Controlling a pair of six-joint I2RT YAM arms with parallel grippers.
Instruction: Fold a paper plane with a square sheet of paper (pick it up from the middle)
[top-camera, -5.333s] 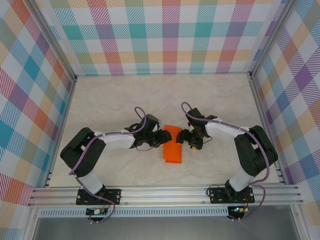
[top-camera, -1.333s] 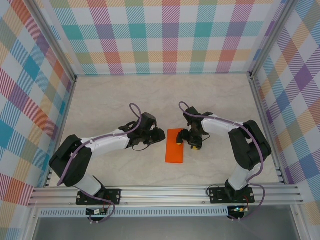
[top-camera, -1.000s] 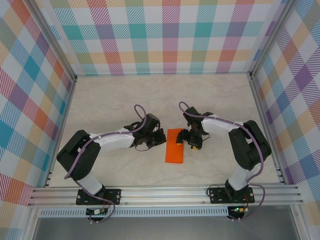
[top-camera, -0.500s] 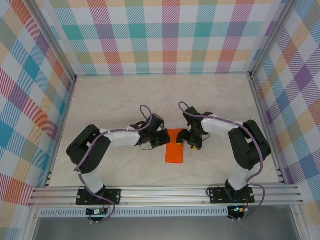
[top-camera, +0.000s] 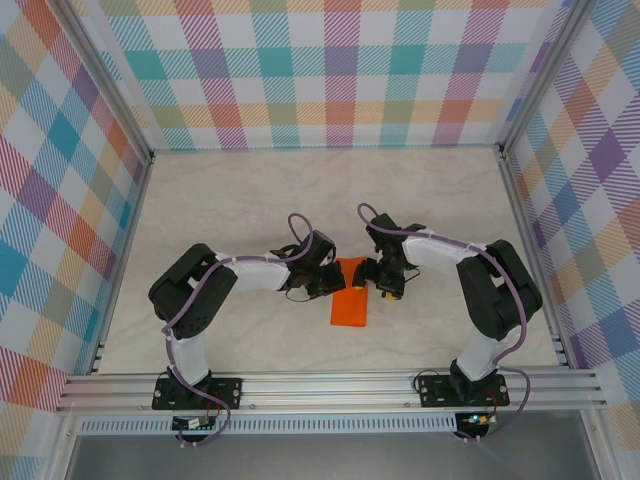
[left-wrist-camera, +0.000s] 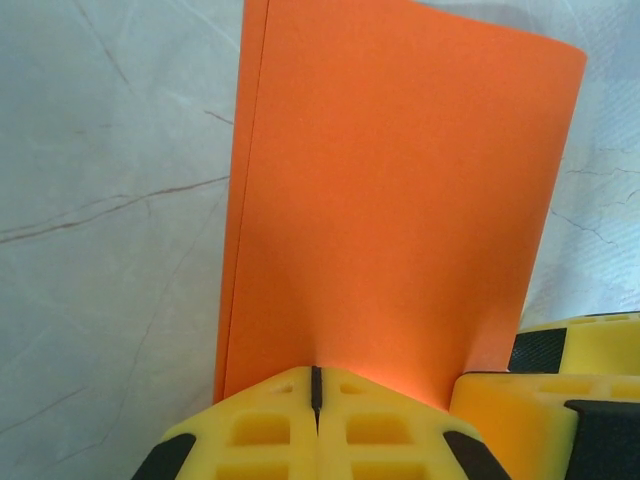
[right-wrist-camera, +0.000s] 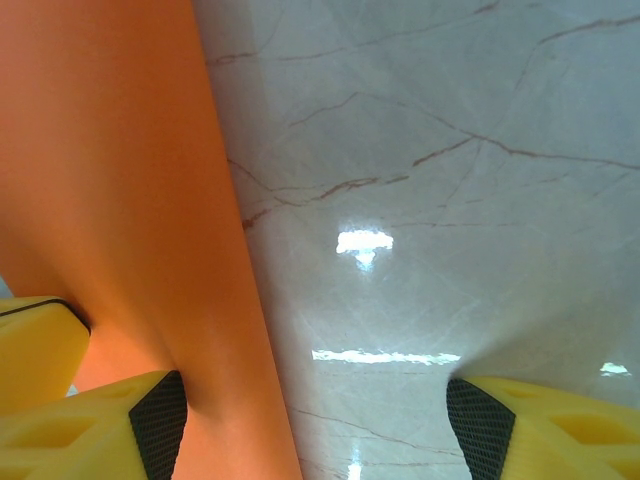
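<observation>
The square sheet of paper (top-camera: 349, 306) is bright orange and lies folded into a narrow strip on the table, long side running away from the arms. My left gripper (top-camera: 330, 283) is shut, with its yellow tips pressed down on the strip's upper left part. In the left wrist view the paper (left-wrist-camera: 400, 200) stretches away from the shut gripper (left-wrist-camera: 316, 385). My right gripper (top-camera: 375, 283) stands open at the strip's upper right edge. In the right wrist view the paper (right-wrist-camera: 110, 180) runs under one of the right gripper's (right-wrist-camera: 315, 430) fingers (right-wrist-camera: 90, 430), with bare table between the jaws.
Pale marble tabletop (top-camera: 230, 200) surrounds the paper. Checkered walls (top-camera: 330, 70) close in the back and both sides. An aluminium rail (top-camera: 330, 385) runs along the near edge above the arm bases.
My left gripper has slid right, from beside the paper onto its left part. The paper, partly raised several seconds ago, now lies flat. The right arm has stayed put.
</observation>
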